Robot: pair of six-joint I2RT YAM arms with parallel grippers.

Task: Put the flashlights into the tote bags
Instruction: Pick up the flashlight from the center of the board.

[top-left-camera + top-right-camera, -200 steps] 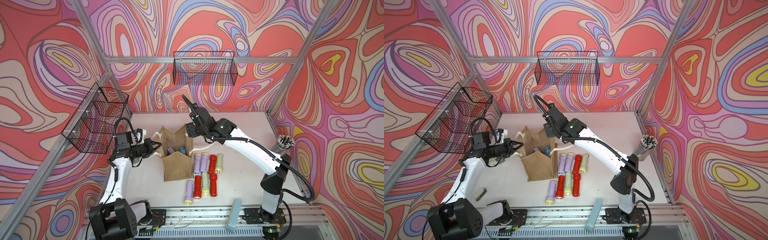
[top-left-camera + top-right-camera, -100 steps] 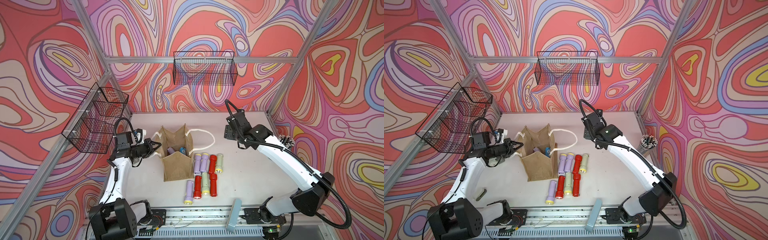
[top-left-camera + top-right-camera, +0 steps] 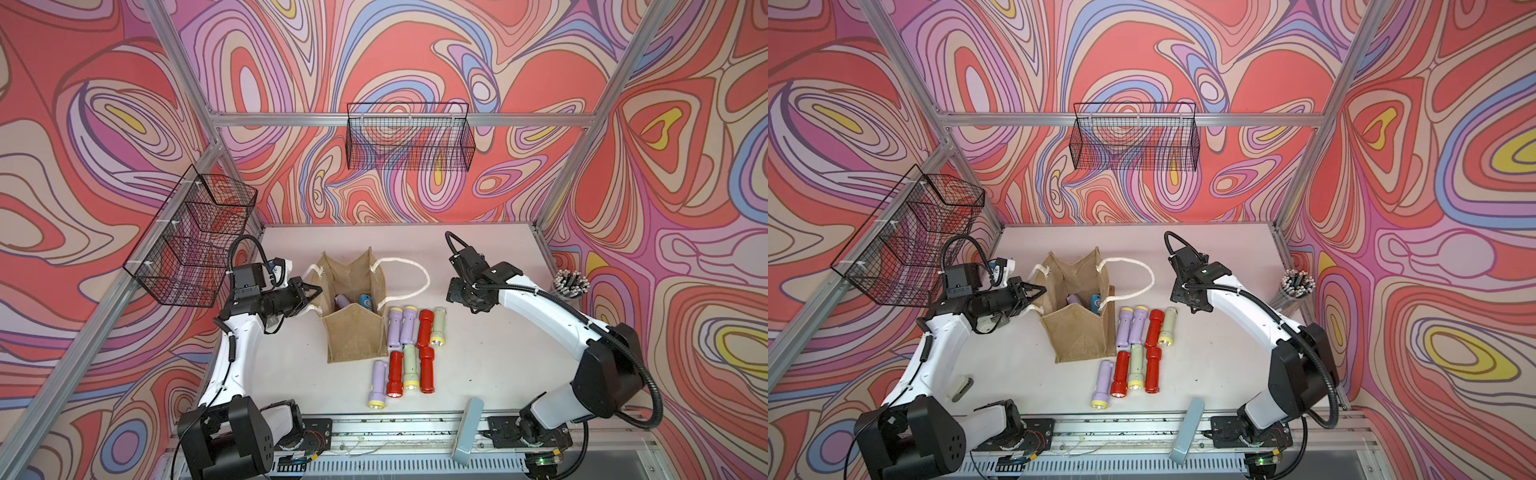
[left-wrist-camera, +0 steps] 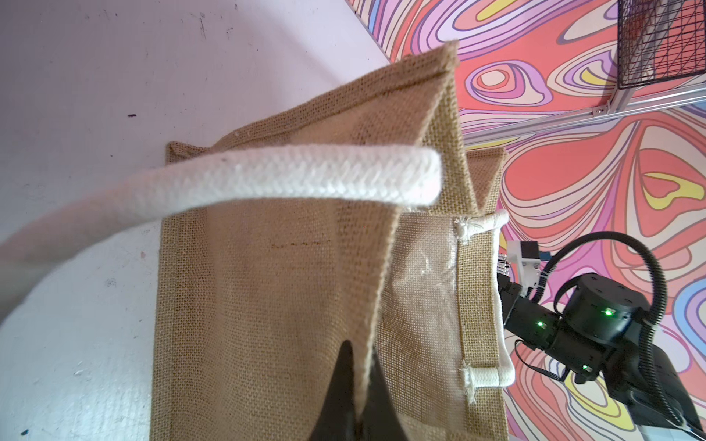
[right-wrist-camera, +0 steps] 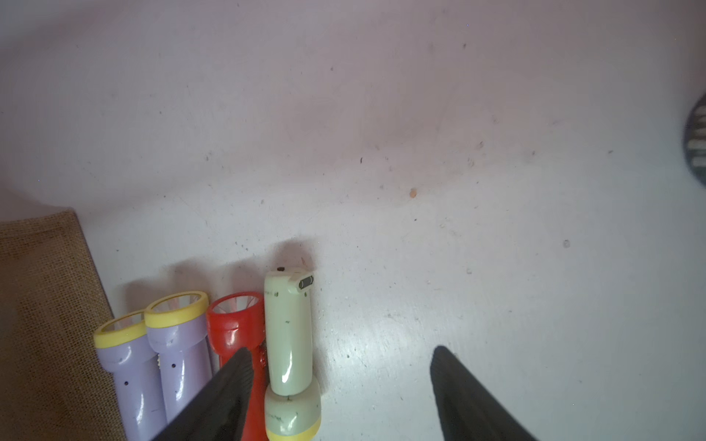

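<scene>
Status: early, most of the work is left.

Tote bag [image 3: 353, 332] stands upright with its mouth open. Left fingers [image 4: 345, 378] are pressed together on its burlap rim, pinching the wall and apparently holding the mouth open.

Just past the left fingers, inside the bag, both top views show a lilac flashlight [image 3: 341, 300] and a blue flashlight [image 3: 365, 300]. Can't tell whether more lie deeper. At least two are in.

Right fingers [image 5: 229, 389] are spread wide and hold nothing. They hover over bare tabletop [image 3: 478, 361], well apart from the bag.

Eight flashlights [image 3: 410, 368] lie loose on the tabletop, between the bag and the right fingers, in two rows of four.
- Row nearer the right fingers: two lilac, one red, one pale green.
- Farther row: lilac, red, pale green, red.

The pale green flashlight [image 5: 288, 336] in the near row is the closest, just beside one right finger in the wrist view. The red flashlight [image 5: 235, 324] lies against its side.

My read: the right arm is lining up on the pale green one. Eight pick-and-drops remain.
</scene>
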